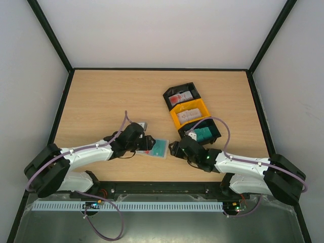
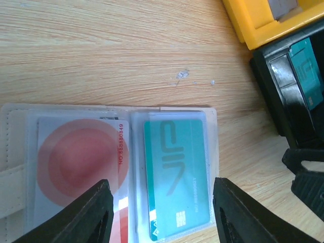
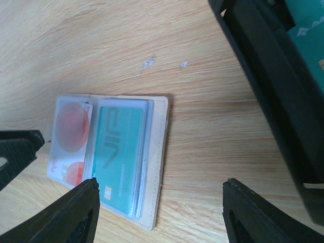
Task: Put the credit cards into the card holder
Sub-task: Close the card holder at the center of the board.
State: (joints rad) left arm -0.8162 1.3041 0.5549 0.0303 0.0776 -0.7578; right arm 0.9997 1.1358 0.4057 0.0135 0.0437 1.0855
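Note:
The card holder [image 1: 158, 155] lies open on the table between my two grippers. In the left wrist view the holder [image 2: 12, 147] has a white card with red print [image 2: 83, 167] in its left clear pocket and a teal card [image 2: 177, 172] in its right one. The right wrist view shows the holder [image 3: 159, 152] with the same teal card [image 3: 119, 157] and red-print card [image 3: 71, 136]. My left gripper [image 2: 162, 217] is open and empty above the holder. My right gripper [image 3: 162, 217] is open and empty over the holder's right edge. More cards lie in the bins.
Three open bins stand in a row at the back right: a black one [image 1: 181, 95] with red-print cards, a yellow one [image 1: 190, 114] with pale cards, and a black one [image 1: 200, 132] with teal cards [image 3: 309, 35], close behind my right gripper [image 1: 175, 149].

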